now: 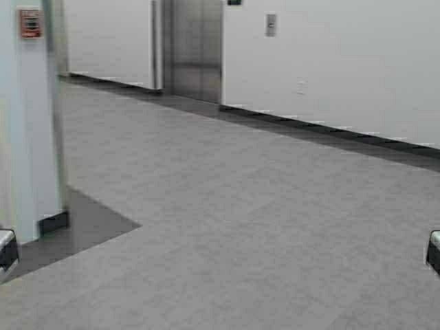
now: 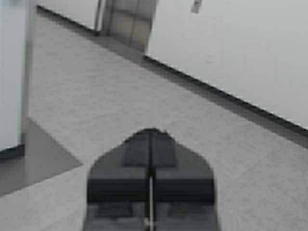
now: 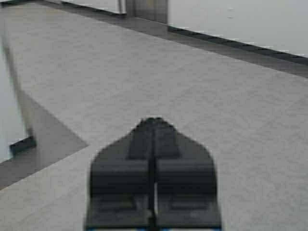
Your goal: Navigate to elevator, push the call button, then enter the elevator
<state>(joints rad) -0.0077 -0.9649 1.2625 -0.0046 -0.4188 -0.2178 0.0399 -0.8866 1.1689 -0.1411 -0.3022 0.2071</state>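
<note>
Nearest the robot, both arms are tucked low and idle. The left gripper [image 2: 151,139] has its jaws pressed together with nothing between them, and the right gripper [image 3: 154,126] is closed and empty in the same way. In the high view only a corner of each arm shows, at the bottom left and bottom right edges.

Just ahead on the left stands a white pillar [image 1: 31,137] with a dark base, on a darker patch of the grey tiled floor [image 1: 261,227]. This looks like the first hazard: if the base swings left while driving, its left side could clip that corner. A red fire alarm box [image 1: 29,23] is mounted high on the pillar.

Across a wide stretch of open floor, against the far white wall [image 1: 344,75], is the elevator [image 1: 196,48], its steel doors shut. The call button [image 1: 271,25] is on the wall just to the right of the doors, well away from either gripper.

From this distance, a slightly wrong heading could bring the robot up beside the doors rather than facing the plate, leaving the button out of reach. The button is also small, so a closed gripper tip could easily land on the plate or the wall.

No containers appear in any view.
</note>
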